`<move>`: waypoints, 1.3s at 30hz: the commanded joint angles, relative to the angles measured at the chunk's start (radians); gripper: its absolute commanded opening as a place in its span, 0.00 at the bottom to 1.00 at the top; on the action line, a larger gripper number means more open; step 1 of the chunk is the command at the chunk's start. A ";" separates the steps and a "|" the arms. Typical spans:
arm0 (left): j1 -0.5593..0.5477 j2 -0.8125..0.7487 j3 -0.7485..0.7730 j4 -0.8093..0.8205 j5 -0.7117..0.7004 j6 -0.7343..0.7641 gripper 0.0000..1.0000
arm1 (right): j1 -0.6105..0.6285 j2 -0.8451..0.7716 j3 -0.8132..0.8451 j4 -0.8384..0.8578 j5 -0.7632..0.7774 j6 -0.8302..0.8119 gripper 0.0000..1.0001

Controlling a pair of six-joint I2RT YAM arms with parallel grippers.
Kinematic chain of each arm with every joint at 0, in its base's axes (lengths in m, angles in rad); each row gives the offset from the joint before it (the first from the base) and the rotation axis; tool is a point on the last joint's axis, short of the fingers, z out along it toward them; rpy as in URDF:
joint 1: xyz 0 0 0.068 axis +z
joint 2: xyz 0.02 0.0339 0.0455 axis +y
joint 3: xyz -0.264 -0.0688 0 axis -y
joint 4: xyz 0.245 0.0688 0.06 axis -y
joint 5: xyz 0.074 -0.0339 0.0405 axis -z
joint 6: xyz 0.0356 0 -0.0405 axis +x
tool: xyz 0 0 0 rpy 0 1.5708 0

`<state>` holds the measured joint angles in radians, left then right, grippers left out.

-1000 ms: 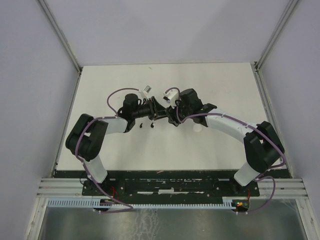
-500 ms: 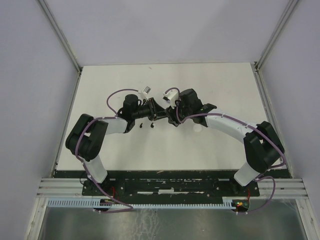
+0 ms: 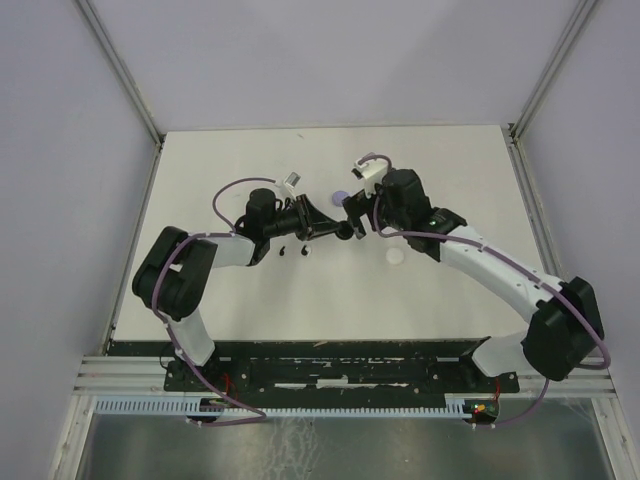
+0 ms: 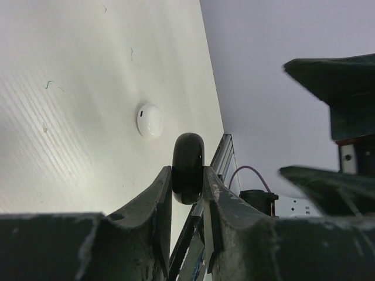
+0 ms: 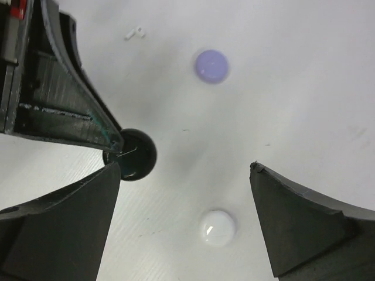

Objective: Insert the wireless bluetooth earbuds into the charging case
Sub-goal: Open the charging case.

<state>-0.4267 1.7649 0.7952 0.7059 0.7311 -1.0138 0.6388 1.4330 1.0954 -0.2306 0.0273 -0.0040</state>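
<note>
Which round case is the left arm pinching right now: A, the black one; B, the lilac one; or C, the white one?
A. In the left wrist view the black case stands on edge, clamped between the left fingers. The white case and the lilac case lie loose on the table.

Robot lab booth: plain walls (image 3: 60,200), aluminium rail (image 3: 340,375), white table (image 3: 250,300)
</note>
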 commanded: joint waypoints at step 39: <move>0.148 0.014 -0.142 0.480 -0.151 -0.385 0.03 | -0.024 0.188 0.030 0.084 0.110 0.179 0.99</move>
<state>-0.3771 1.7767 0.7612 0.9272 0.6739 -1.1995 0.6140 1.5970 1.1004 -0.1947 0.1253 0.1429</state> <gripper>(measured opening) 0.297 0.994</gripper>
